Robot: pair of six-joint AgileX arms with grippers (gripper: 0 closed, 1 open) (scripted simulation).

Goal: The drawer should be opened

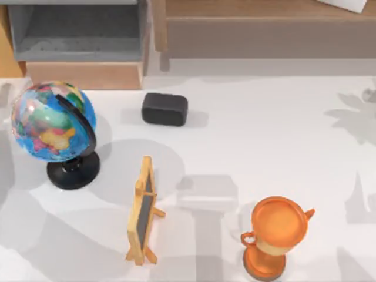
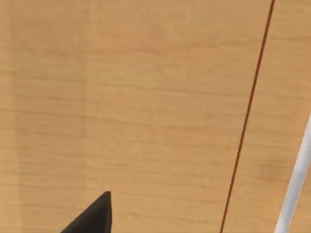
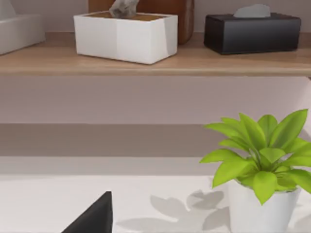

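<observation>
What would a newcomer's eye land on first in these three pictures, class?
The colourful globe on its black stand at the table's left draws the eye first, then the shiny orange trophy at the near right. Between them stands a small wooden-framed easel chalkboard, with a dark rounded block behind it. In the right wrist view a bright green potted plant stands out below a shelf.

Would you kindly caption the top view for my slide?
Globe, black box, small easel and orange trophy below an open grey-lined drawer.
</observation>
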